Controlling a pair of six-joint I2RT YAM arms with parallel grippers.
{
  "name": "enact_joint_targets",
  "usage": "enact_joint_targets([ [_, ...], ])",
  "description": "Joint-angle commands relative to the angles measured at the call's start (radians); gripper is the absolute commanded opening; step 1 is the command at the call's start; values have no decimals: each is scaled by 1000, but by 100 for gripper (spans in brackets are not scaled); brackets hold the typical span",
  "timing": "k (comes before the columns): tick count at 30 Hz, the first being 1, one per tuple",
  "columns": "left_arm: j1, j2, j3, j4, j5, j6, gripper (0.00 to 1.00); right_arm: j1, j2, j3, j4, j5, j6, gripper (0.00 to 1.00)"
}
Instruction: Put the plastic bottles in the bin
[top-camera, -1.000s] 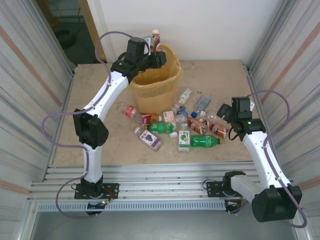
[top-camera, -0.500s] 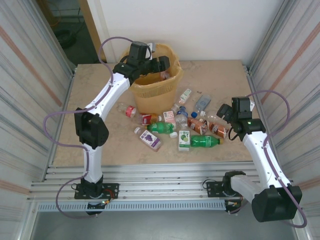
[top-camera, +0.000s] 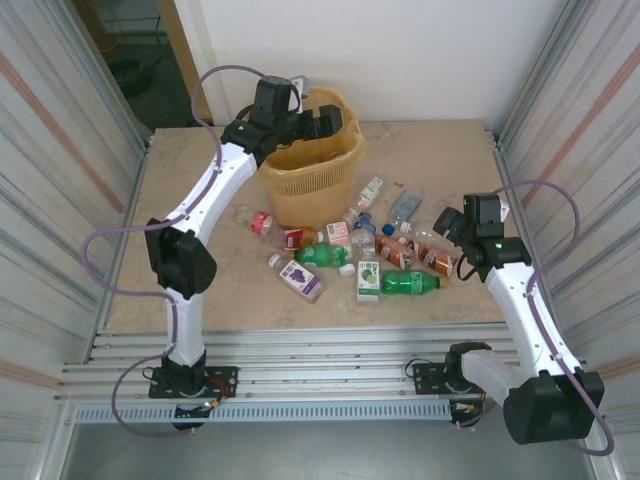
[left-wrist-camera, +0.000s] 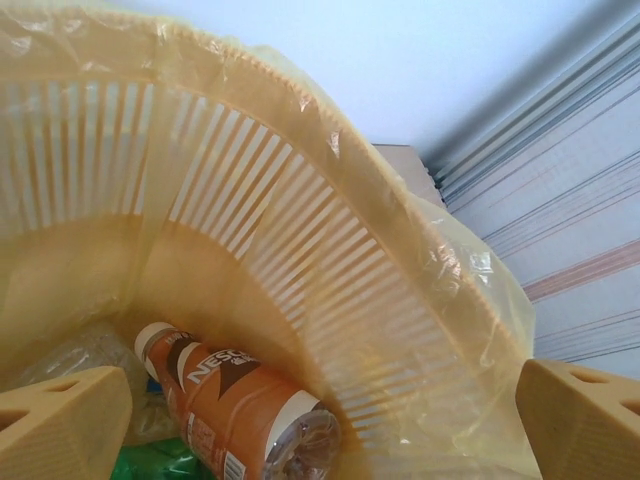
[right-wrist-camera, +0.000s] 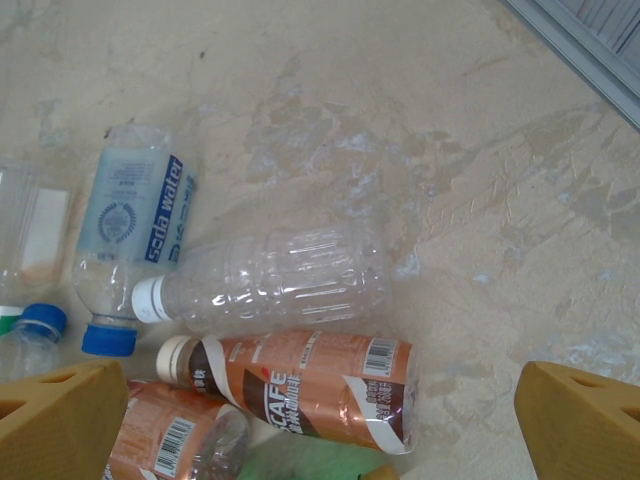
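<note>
The orange-yellow bin (top-camera: 310, 172) stands at the back of the table with its bag liner over the rim. My left gripper (top-camera: 327, 120) hangs open over its mouth with nothing between the fingers. Looking down from the left wrist, an orange-brown labelled bottle (left-wrist-camera: 230, 400) lies at the bottom of the bin (left-wrist-camera: 300, 250), below the left gripper (left-wrist-camera: 320, 430). Several plastic bottles lie scattered in front of the bin, among them a green one (top-camera: 408, 283) and a purple-labelled one (top-camera: 300, 278). My right gripper (top-camera: 450, 225) stands open above a brown-labelled bottle (right-wrist-camera: 300, 385) and a clear bottle (right-wrist-camera: 270, 275).
A flattened soda-water bottle (right-wrist-camera: 130, 230) with a blue cap lies left of the clear one. Another brown bottle (right-wrist-camera: 170, 440) sits by the right gripper's left finger (right-wrist-camera: 60, 420). Ribbed metal walls (top-camera: 570, 120) close both sides of the table.
The left gripper opened over the bin and let go of the bottle it held up; that bottle now lies inside. The right arm has not moved.
</note>
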Motion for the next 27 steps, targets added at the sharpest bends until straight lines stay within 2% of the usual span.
enact_joint_targets([
  [1,-6,-98,40,-17,-40,46,99,6,4,45,10,5,-15,98],
  [7,-5,-212,-14,-32,-106,71,99,6,13,69,16,-19,-23,98],
  [19,2,-540,-311,12,-254,80,99,12,3,121,-13,-81,-70,98],
  [27,51,-751,-466,11,-317,68,99,25,-19,125,-46,-117,-83,98],
])
